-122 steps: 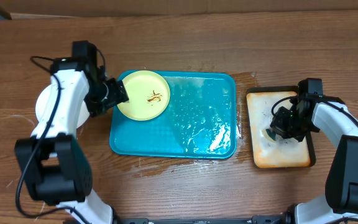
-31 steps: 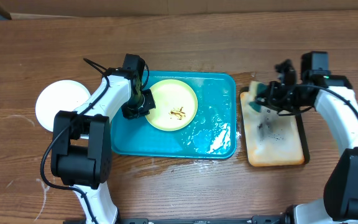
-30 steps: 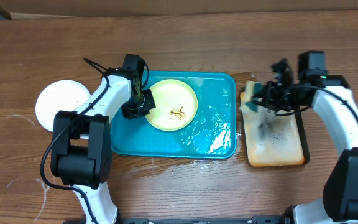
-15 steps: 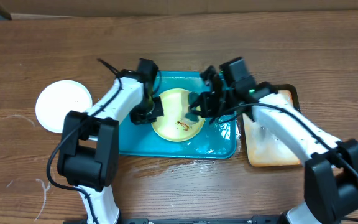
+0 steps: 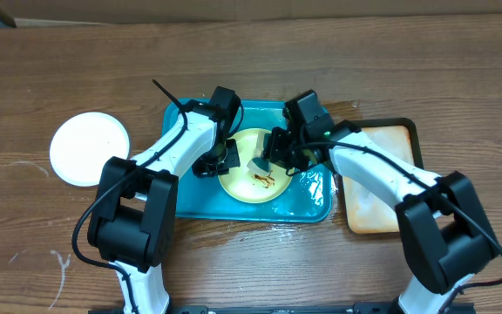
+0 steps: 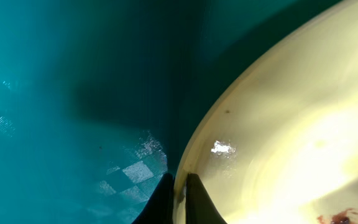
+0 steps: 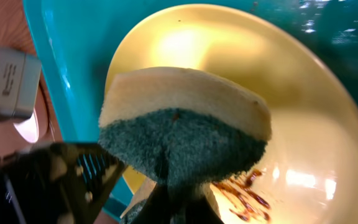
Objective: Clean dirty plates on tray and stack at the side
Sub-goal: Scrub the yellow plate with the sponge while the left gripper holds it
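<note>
A pale yellow-green plate (image 5: pixel 253 174) with a brown smear (image 5: pixel 264 180) lies in the middle of the teal tray (image 5: pixel 314 206). My left gripper (image 5: pixel 226 161) is shut on the plate's left rim; in the left wrist view its black fingertips (image 6: pixel 194 202) pinch the rim of the plate (image 6: pixel 291 124). My right gripper (image 5: pixel 273 159) is shut on a sponge (image 5: pixel 259 163), whose green side (image 7: pixel 185 140) hangs just over the plate (image 7: pixel 309 118) next to the smear (image 7: pixel 244 190). A clean white plate (image 5: pixel 90 148) sits on the table to the left.
Water films the right half of the teal tray (image 7: pixel 61 37). A smaller black-rimmed tan stained tray (image 5: pixel 382 196) lies to its right. Both arms reach in over the teal tray's middle.
The right arm has swung left from the tan tray, carrying the sponge over the plate. The left gripper has dragged the plate further right along the teal tray.
</note>
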